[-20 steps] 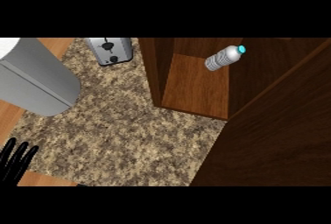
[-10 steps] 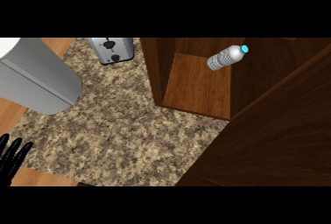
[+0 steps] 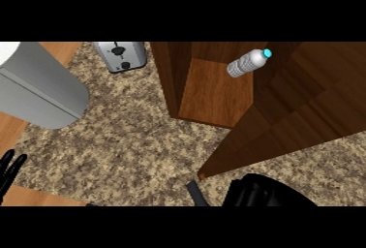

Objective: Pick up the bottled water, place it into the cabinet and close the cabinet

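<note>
The bottled water [image 3: 250,63] is lying tilted inside the wooden cabinet [image 3: 214,97] at upper right, its door [image 3: 300,121] standing open across the granite counter [image 3: 129,145]. The right hand [image 3: 265,193] is showing at the lower edge just below the door's corner, seemingly holding nothing, finger state unclear. The left hand [image 3: 10,167] is resting at lower left, fingers straight.

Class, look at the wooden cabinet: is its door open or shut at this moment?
Open. The cabinet door stands swung out over the counter, and the bottled water shows inside on the cabinet floor.
</note>
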